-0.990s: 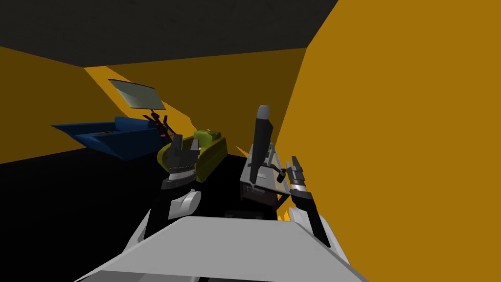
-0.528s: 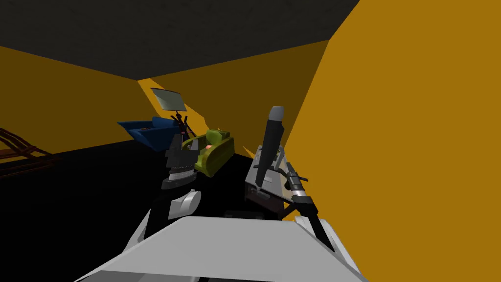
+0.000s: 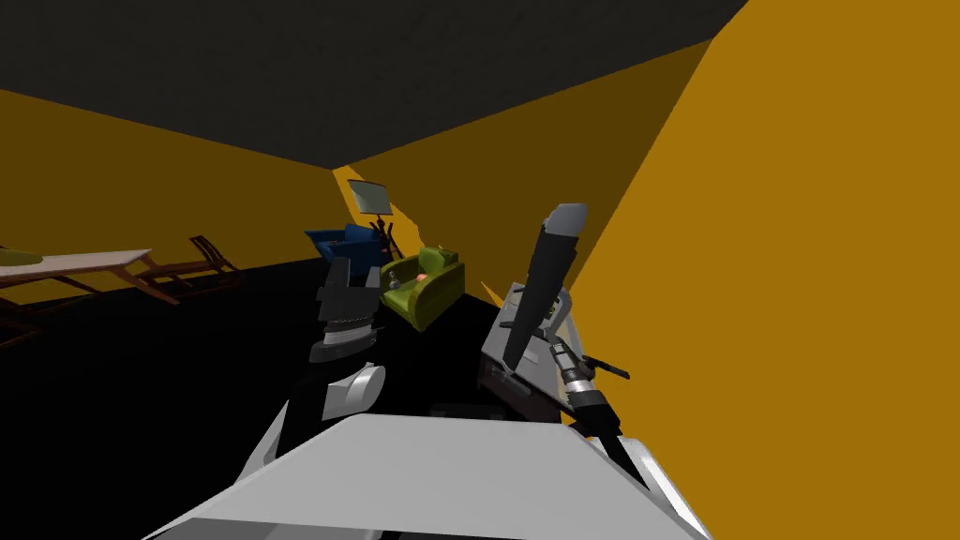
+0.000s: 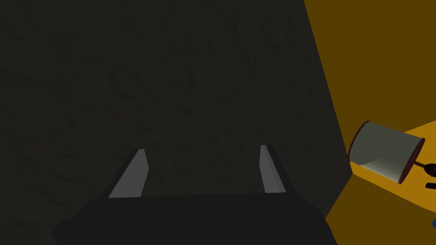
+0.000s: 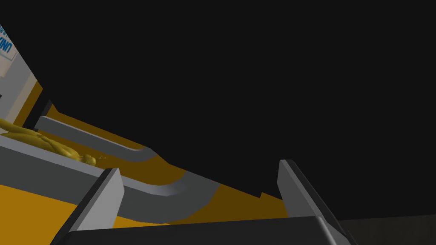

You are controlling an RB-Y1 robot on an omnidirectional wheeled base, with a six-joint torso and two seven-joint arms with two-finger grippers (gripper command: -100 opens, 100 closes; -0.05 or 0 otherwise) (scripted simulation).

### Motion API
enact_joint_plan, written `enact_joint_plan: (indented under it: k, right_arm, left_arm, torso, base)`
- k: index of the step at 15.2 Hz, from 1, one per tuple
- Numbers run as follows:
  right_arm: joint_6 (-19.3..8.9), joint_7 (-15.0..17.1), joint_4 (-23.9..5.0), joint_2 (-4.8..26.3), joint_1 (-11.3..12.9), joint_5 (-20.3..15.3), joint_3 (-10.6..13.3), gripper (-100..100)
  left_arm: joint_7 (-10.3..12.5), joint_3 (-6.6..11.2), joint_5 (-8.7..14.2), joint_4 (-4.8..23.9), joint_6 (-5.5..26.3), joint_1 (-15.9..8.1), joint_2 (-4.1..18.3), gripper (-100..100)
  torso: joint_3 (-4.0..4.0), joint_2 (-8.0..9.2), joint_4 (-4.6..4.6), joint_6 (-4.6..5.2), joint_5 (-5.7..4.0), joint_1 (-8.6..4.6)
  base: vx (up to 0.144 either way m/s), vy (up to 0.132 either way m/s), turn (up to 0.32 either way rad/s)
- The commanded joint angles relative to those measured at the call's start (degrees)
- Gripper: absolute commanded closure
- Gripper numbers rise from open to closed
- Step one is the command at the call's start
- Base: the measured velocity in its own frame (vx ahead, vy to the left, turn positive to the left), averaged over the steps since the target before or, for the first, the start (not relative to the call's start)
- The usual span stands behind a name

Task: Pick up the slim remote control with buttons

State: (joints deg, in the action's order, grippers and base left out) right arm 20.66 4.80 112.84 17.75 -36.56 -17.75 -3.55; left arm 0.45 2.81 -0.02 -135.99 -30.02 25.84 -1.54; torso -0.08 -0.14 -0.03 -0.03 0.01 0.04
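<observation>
Right gripper (image 5: pixel 199 166), spread, beside the tall dark panel (image 3: pixel 542 292)

head view: high on the robot, slightly down and forward, rolled, wide | left wrist view: along left gripper (image 4: pixel 202 148), up at the dark ceiling (image 4: pixel 170 85) — lampshade (image 4: pixel 385 157) beyond one jaw, shared with head view | right wrist view: along right gripper (image 5: pixel 199 165), close on a grey curved stand (image 5: pixel 179 189) past its jaws — also in head view

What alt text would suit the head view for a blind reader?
A robot's right arm reaches toward a dark flat screen on a grey cabinet by an orange wall. Its open left fingers rise before a green armchair.
</observation>
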Motion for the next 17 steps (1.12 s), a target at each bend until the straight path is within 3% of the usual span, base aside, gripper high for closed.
enact_joint_plan:
  k: [1,2,5,7,9,12,14,15,16,17]
  right_arm:
    - [0.9,0.8,-2.8,1.6,-2.1,-2.9,-0.3,-100]
    - [0.9,0.8,-2.8,1.6,-2.1,-3.7,-0.3,-100]
    - [1.1,2.2,-6.4,4.0,-4.1,-7.8,-0.7,-100]
    - [1.2,3.0,-8.9,5.1,-5.1,-10.4,-0.9,-100]
    - [1.2,3.0,-9.3,5.1,-5.1,-11.8,-0.9,-100]
    - [1.4,4.6,-13.7,7.2,-7.1,-16.2,-1.3,-100]
    - [1.4,4.6,-13.9,7.2,-7.1,-17.5,-1.3,-100]
    - [1.5,5.4,-16.3,8.1,-8.1,-19.5,-1.4,-100]
    - [1.5,5.4,-16.3,8.1,-8.1,-20.4,-1.4,-100]
    - [1.6,6.2,-18.0,9.0,-9.1,-21.7,-1.6,-100]
  left_arm:
    - [0.0,0.00,0.0,0.0,0.0,0.0,0.0,0]
    - [0.0,0.00,0.0,0.0,0.0,0.0,0.0,0]
    - [0.0,0.00,0.0,0.0,0.0,0.0,0.0,0]
    - [0.0,0.00,0.0,0.0,0.0,0.0,0.0,0]
    - [0.0,0.00,0.0,0.0,0.0,0.0,0.0,0]
    - [0.0,0.00,0.0,0.0,0.0,0.0,0.0,0]
    - [0.0,0.00,0.0,0.0,0.0,0.0,0.0,0]
    - [0.0,0.01,0.0,0.0,0.0,0.0,0.0,0]
    - [0.0,0.00,0.0,0.0,0.0,0.0,0.0,0]
    - [0.0,0.01,0.0,0.0,0.0,0.0,0.0,0]
  torso:
    - [0.00,0.00,0.00,0.00,0.00,0.00]
    - [0.00,0.00,0.00,0.00,0.00,-0.01]
    - [-0.04,-0.05,-0.03,-0.07,-0.04,-0.02]
    - [-0.37,-0.45,-0.28,-0.42,-0.25,0.12]
    - [-0.77,-1.00,-0.55,-0.78,-0.46,0.31]
    - [-1.21,-1.64,-0.79,-1.03,-0.64,0.48]
    - [-1.55,-2.13,-0.98,-1.28,-0.85,0.49]
    - [-1.67,-2.32,-1.04,-1.28,-0.89,0.51]
    - [-1.77,-2.47,-1.08,-1.38,-0.92,0.51]
    - [-1.88,-2.65,-1.13,-1.45,-1.00,0.48]
  base:
    - [0.034,0.007,0.293]
    - [0.034,0.005,0.300]
    - [0.037,-0.002,0.373]
    - [0.026,-0.006,0.343]
    - [0.023,-0.002,0.303]
    - [0.034,0.004,0.350]
    - [0.031,-0.009,0.267]
    - [0.032,0.004,0.343]
    - [0.034,-0.004,0.331]
    - [0.037,-0.004,0.417]
